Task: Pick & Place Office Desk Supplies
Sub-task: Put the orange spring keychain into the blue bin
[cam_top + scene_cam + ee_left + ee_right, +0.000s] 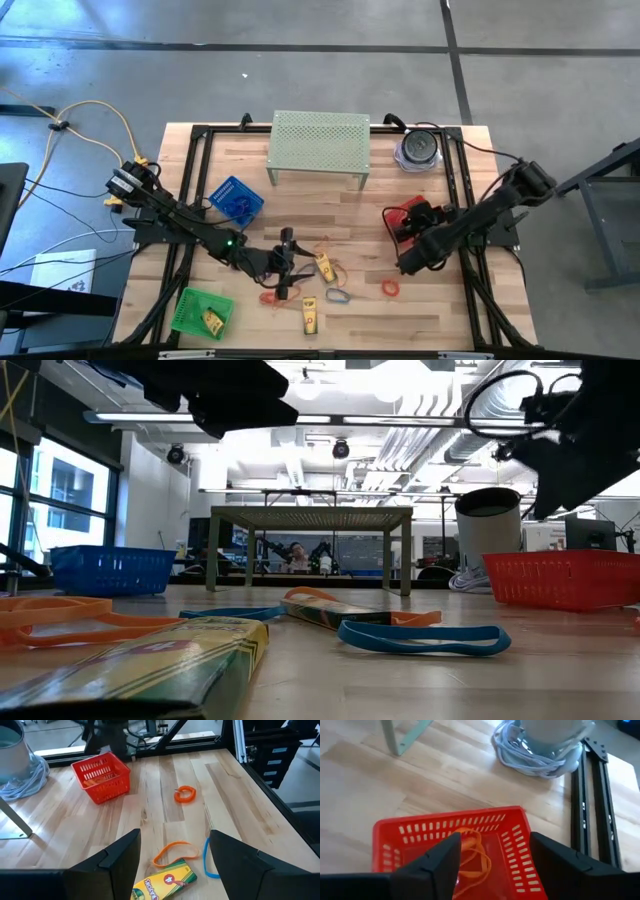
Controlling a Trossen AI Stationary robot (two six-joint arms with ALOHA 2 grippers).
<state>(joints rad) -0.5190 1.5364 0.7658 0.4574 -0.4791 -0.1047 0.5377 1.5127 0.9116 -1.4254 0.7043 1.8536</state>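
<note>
Over the red basket point(445, 840), which sits on the right part of the wooden table point(300, 200), the right gripper point(492, 870) hangs with its two dark fingers spread apart and nothing between them. An orange rubber band point(472, 855) lies loose on the floor of that red basket, directly under the gap between the fingers. Toward the table's back edge from the red basket stands a pale metal can point(418, 148) wrapped in a coil of light cable. Across the table from the red basket, the left gripper point(172, 865) is well above the boards near the front, its fingers also apart and empty. Just ahead of that gripper lie a yellow crayon box point(165, 882), an orange band point(175, 851) touching the box's far end, and a blue band point(206, 860) beside it. Between these and the red basket, a small curled orange band point(185, 794) rests alone on the wood. More bands and a second yellow box point(310, 316) lie scattered near the front edge, well away from the red basket. A blue basket point(236, 198) and a green basket point(200, 311) sit on the far left side from the red basket, and a pale green perforated stand point(319, 140) stands at the back.
</note>
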